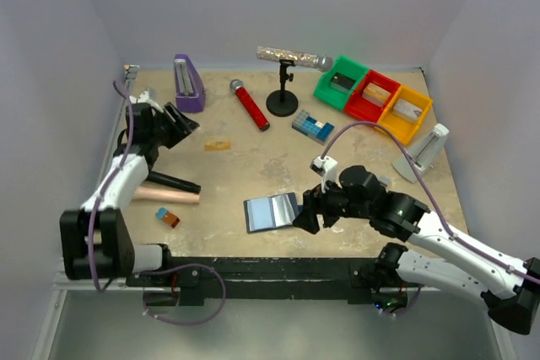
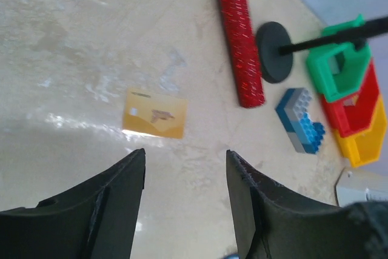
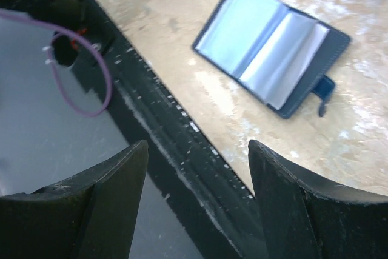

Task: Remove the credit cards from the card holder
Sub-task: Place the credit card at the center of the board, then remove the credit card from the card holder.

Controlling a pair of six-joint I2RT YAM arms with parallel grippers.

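Low in the middle of the overhead view, the card holder (image 1: 272, 212) lies spread open, pale pockets up, long axis left to right, its closure tab (image 3: 323, 87) at the end toward the right gripper (image 1: 302, 217) — plainly the nearer arm, jaws wide and empty just beside that edge. Up at the left, the left gripper (image 1: 186, 124) gapes empty too — a gold card (image 1: 218, 145) lies flat just ahead, long side across the frame.
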